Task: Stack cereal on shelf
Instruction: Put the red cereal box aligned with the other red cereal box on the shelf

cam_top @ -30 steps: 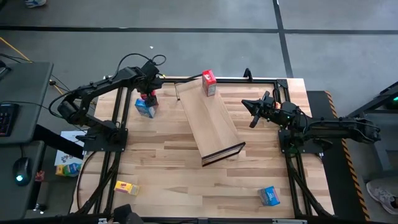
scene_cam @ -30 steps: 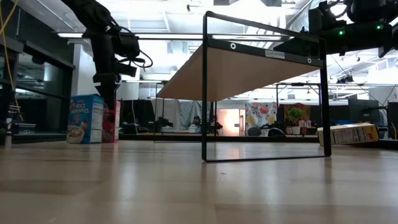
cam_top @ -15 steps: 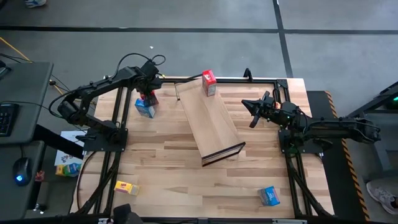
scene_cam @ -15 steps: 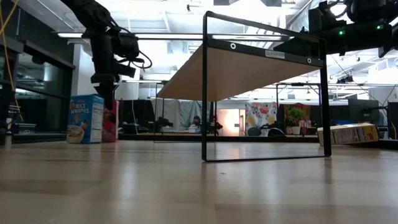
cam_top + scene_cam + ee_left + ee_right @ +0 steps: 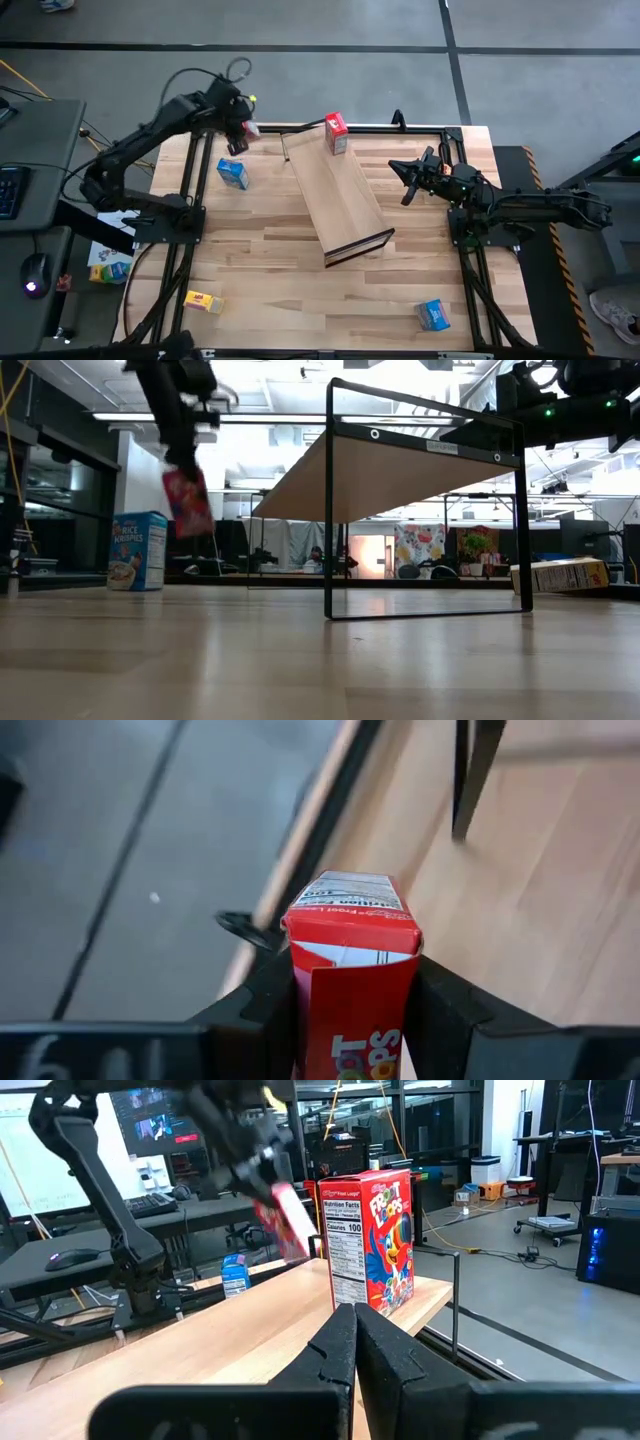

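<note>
At the near edge of the tabletop (image 5: 300, 300), a yellow box (image 5: 203, 300) and a blue box (image 5: 433, 315) are seen lying well apart from the shelf (image 5: 335, 195), which stands raised on its dark frame in the middle. Beside the shelf, on the right, the right gripper (image 5: 410, 180) is parked with its fingers shut on nothing. Another blue box (image 5: 232, 173) is seen standing on the table at the left, and a red box (image 5: 337, 132) is already set upright at the shelf's far end. Beyond the blue one, above the far-left table edge, a second red box (image 5: 350, 975) is held clear of the table, clamped between the fingers of the left gripper (image 5: 240, 125).

In the low view the held box hangs tilted. It is judged that it could swing or slip in the grip during the carry, or be toppled, along with the standing red box, if lowered askew or too close beside it.
</note>
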{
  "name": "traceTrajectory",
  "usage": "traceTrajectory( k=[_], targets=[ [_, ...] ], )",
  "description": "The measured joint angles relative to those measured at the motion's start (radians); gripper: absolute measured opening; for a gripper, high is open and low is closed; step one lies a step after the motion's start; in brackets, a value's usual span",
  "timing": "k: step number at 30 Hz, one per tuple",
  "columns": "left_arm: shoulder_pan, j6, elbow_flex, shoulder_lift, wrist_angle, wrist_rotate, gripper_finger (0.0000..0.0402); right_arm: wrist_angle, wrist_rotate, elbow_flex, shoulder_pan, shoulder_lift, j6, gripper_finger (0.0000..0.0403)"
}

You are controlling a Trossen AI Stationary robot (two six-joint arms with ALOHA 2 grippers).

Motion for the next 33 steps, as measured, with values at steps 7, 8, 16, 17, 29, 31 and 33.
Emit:
traceTrajectory(
  k=[7, 8, 16, 17, 29, 31, 33],
  targets=[
    [-0.164, -0.033, 0.156, -0.078, -0.063, -0.046, 0.0135, 0.000, 0.000, 0.000, 0.000, 0.000, 0.000, 0.0000],
    [-0.206, -0.033, 0.173, -0.078, -0.070, -0.045, 0.0135, 0.000, 0.000, 0.000, 0.000, 0.000, 0.000, 0.0000],
    [-0.554, -0.021, 0.267, 0.012, -0.067, -0.079, 0.0135, 0.000, 0.000, 0.000, 0.000, 0.000, 0.000, 0.0000],
    [-0.583, -0.008, 0.273, 0.033, -0.067, -0.095, 0.0135, 0.000, 0.000, 0.000, 0.000, 0.000, 0.000, 0.0000],
    [-0.615, 0.117, 0.413, 0.287, -0.060, -0.180, 0.0136, -0.014, 0.000, 0.000, 0.000, 0.000, 0.009, 0.0000],
    [-0.598, 0.135, 0.436, 0.305, -0.060, -0.178, 0.0136, -0.015, 0.000, 0.000, 0.000, 0.000, 0.008, 0.0000],
    [-0.578, 0.137, 0.455, 0.322, -0.059, -0.168, 0.0136, -0.015, 0.000, 0.000, 0.000, 0.000, 0.008, 0.0000]
  ],
)
